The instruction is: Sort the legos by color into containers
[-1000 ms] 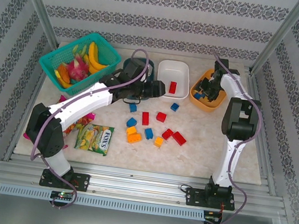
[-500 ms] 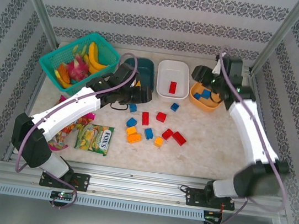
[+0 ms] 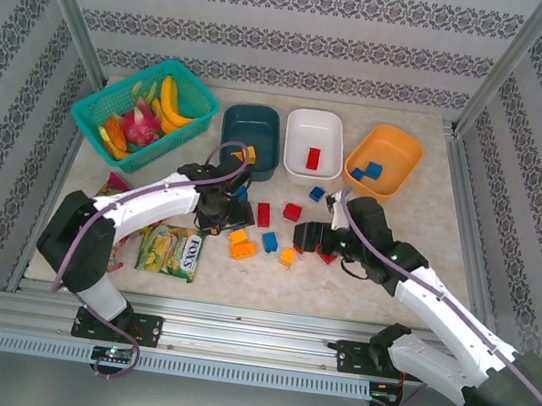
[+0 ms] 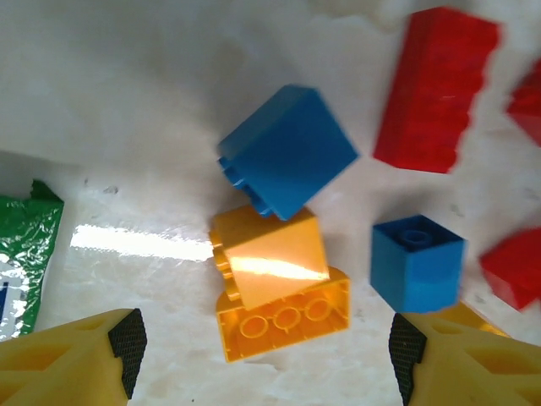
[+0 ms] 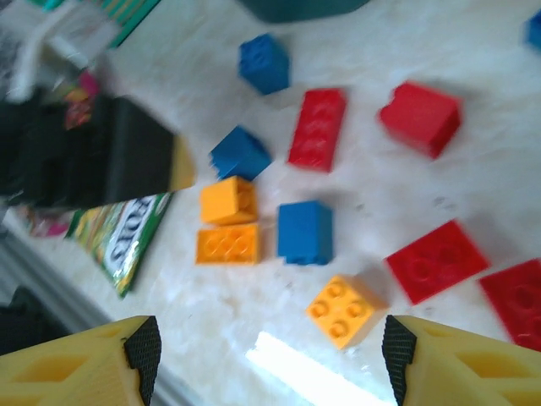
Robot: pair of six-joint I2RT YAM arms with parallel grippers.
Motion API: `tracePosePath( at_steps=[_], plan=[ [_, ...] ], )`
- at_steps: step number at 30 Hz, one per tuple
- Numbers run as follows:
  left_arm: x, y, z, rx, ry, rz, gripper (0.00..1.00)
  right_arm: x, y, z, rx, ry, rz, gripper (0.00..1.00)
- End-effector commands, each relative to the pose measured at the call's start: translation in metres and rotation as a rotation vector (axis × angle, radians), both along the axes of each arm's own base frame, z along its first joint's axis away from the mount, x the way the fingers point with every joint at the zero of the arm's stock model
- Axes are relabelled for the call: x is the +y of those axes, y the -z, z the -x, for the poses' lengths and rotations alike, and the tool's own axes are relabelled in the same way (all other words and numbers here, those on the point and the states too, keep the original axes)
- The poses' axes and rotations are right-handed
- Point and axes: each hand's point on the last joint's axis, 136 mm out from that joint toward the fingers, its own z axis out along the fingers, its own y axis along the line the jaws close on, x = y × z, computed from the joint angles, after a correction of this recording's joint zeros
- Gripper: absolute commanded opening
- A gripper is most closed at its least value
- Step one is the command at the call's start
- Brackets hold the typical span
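Observation:
Loose legos lie mid-table: orange ones, blue ones, red ones. At the back stand the containers: the dark teal tub, the white tub with one red brick, and the orange tub with blue bricks. My left gripper hovers open above two stacked orange bricks, with a blue brick just beyond them. My right gripper is open over the table, a small orange brick and a blue one ahead of its jaws. Nothing is held.
A bright teal mesh basket of toy fruit sits at the back left. Candy bags lie at the front left, close to the left arm. The two grippers work close together over the brick pile.
The right arm swung from the orange tub down to the loose bricks mid-table, its jaws wider. The left gripper moved from the teal tub toward the orange bricks.

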Motion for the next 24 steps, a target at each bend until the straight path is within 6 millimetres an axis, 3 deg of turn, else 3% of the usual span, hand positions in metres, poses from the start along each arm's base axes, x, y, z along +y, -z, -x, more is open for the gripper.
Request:
tracePosePath(
  at_steps=[1, 4, 7, 15, 19, 24],
  plan=[
    [-0.011, 0.006, -0.002, 0.023, -0.08, 0.009, 0.78, 0.021, 0.007, 0.022, -0.011, -0.127, -0.064, 0.72],
    [-0.011, 0.019, -0.001, 0.063, -0.092, -0.022, 0.78, 0.029, 0.006, 0.029, -0.101, -0.178, -0.064, 0.74],
    [-0.011, 0.028, -0.002, 0.078, -0.09, -0.045, 0.77, 0.025, 0.004, 0.025, -0.143, -0.145, -0.048, 0.79],
    [-0.018, 0.042, -0.009, 0.086, -0.079, -0.065, 0.7, 0.03, 0.003, 0.018, -0.127, -0.144, -0.042, 0.79],
    [-0.016, 0.047, -0.007, 0.097, -0.077, -0.084, 0.61, 0.029, 0.005, 0.018, -0.122, -0.141, -0.035, 0.79],
    [-0.015, 0.045, -0.008, 0.08, -0.061, -0.096, 0.4, 0.028, 0.003, 0.016, -0.131, -0.142, -0.025, 0.78]
  ],
)
